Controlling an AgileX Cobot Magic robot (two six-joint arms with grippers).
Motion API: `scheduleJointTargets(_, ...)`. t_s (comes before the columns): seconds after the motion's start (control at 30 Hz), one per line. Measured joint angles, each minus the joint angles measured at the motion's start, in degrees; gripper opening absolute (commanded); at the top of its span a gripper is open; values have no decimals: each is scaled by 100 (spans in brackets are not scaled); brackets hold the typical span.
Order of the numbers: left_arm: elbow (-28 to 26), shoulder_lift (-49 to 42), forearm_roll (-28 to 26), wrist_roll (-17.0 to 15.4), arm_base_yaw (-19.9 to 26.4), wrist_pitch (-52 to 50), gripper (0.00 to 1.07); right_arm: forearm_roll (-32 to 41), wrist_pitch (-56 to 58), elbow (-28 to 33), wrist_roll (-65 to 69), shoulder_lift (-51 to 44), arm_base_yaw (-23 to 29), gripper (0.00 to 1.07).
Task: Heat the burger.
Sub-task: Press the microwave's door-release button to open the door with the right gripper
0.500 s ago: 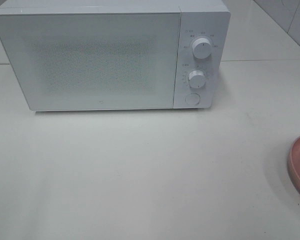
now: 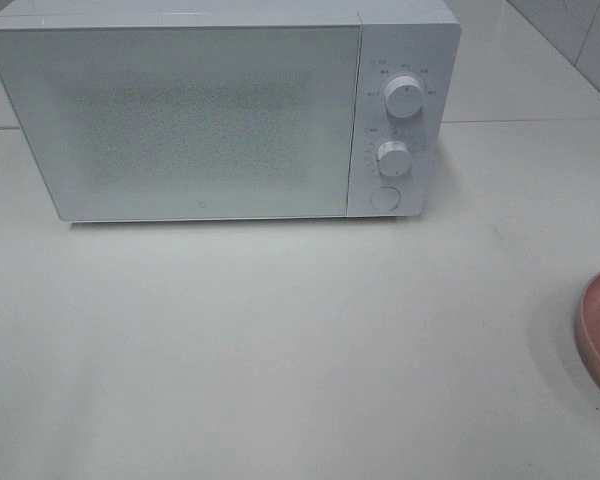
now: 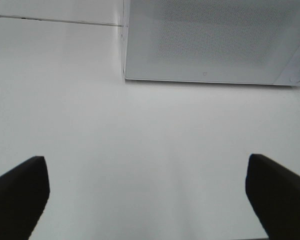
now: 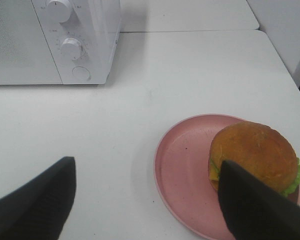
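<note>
The burger (image 4: 257, 152), golden-brown bun with green lettuce and yellow cheese at its edge, sits on the far side of a pink plate (image 4: 182, 170) in the right wrist view. My right gripper (image 4: 150, 197) hovers open above the table, one fingertip (image 4: 250, 200) overlapping the burger's near side. The white microwave (image 2: 210, 110) stands at the back with its door shut. In the exterior high view only the plate's rim (image 2: 598, 330) shows at the right edge and the burger is out of view. My left gripper (image 3: 147, 192) is open over bare table in front of the microwave (image 3: 215, 40).
Two round knobs (image 2: 404, 97) (image 2: 391, 155) and a round button (image 2: 384, 197) sit on the microwave's right panel. The white table (image 2: 280, 340) stretches in front of it. A tiled wall corner shows at the back right.
</note>
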Motion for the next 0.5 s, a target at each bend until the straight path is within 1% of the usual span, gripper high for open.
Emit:
scheduleJointTargets(0.3,0,0,0,0,0,0,100,0,-6,0,0,0,0,74)
scheduleJointTargets(0.5,0,0,0,0,0,0,100,0,-413,-160,23,166,0,74)
